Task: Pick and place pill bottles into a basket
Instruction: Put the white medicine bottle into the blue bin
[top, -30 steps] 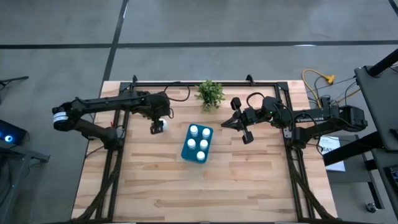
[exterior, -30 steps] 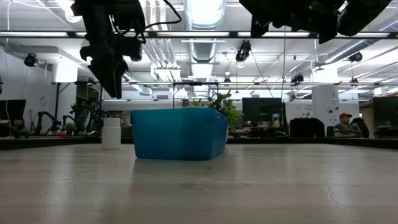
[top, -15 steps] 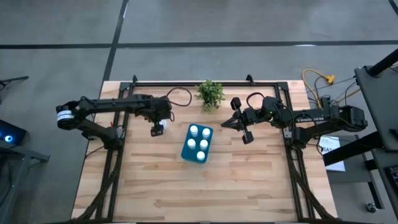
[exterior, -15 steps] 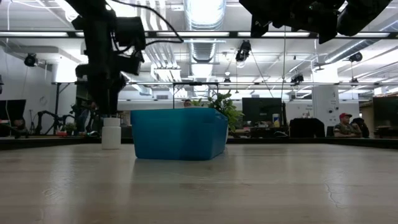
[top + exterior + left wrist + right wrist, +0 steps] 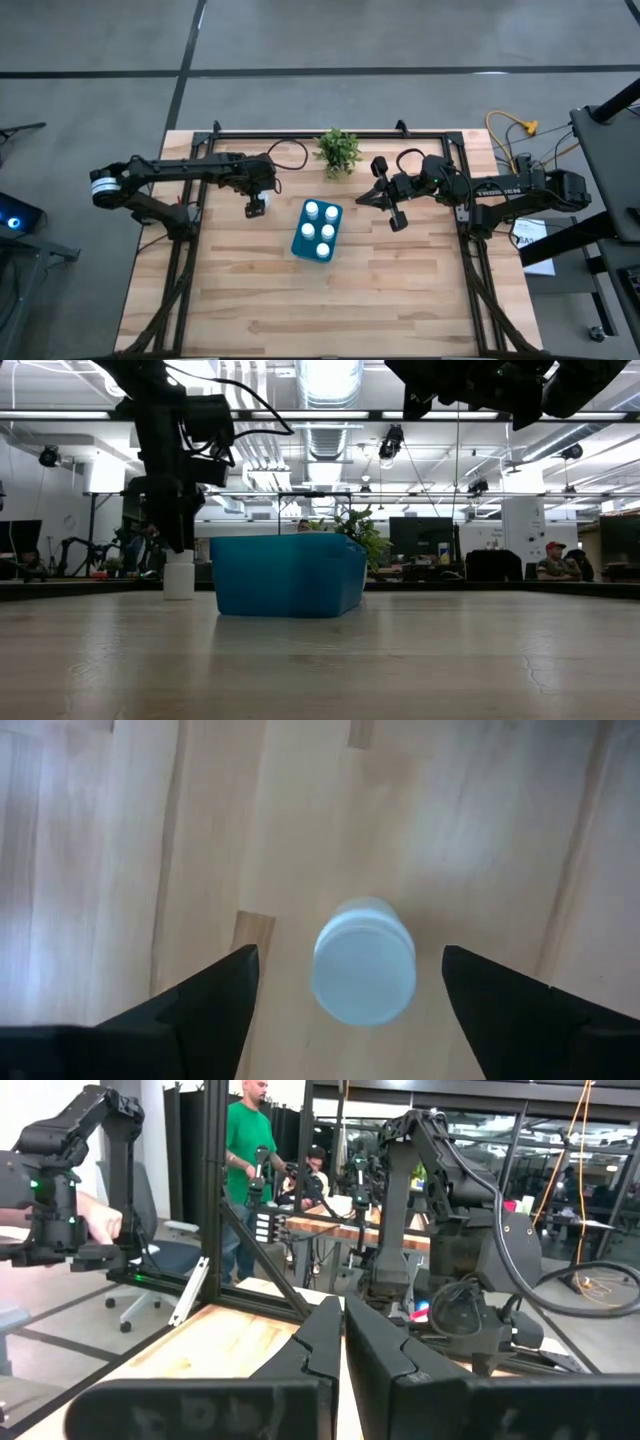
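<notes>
Since the earlier frame, your left arm swung slightly inward and dropped, bringing the left gripper (image 5: 256, 207) down over the one loose pill bottle (image 5: 364, 974), and its fingers spread wider on the way.

Largest first: the table (image 5: 250, 310) lay below everything. The basket (image 5: 305, 240), a teal bin, sat on it just off to the inner side of your left pincer, close but not touching, with five white caps showing inside it. A small potted plant (image 5: 338, 151) stood beyond the basket, between the two arms.

Your right arm waited on its own side, the right gripper (image 5: 340, 1342) raised above the table and clenched on nothing.

Smallest, and the one that mattered: the last pill bottle stood upright on the wood directly beneath your left pincer. In the left wrist view its round cap sat between the two dark fingers (image 5: 215, 995), with clear gaps on both sides, so the pincer was released and not yet gripping. In the low view the fingers hung right at the cap of that bottle (image 5: 179, 574).

The bottle's long axis was vertical, in line with your approach, so I judged the coming move to be a straight descent and a squeeze. Your left arm was plainly the nearer one for it.
</notes>
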Controlling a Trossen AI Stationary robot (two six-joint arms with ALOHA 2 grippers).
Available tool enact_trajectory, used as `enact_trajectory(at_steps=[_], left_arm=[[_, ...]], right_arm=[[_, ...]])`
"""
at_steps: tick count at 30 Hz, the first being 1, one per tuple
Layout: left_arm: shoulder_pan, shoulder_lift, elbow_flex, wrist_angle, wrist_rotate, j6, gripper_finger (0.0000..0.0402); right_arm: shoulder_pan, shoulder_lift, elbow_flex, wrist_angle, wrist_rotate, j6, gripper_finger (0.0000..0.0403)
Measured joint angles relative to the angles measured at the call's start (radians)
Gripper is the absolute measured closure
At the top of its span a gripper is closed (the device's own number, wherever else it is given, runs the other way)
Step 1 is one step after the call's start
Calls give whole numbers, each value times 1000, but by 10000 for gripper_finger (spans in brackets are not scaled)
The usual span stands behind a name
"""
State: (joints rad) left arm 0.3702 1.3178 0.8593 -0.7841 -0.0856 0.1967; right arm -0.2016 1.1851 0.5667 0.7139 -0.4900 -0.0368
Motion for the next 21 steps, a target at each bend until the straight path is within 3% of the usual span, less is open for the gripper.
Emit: enact_trajectory(at_steps=[21], left_arm=[[16,120,0,27,10,20,106]], right_arm=[[0,0,0,-1,0,1,394]])
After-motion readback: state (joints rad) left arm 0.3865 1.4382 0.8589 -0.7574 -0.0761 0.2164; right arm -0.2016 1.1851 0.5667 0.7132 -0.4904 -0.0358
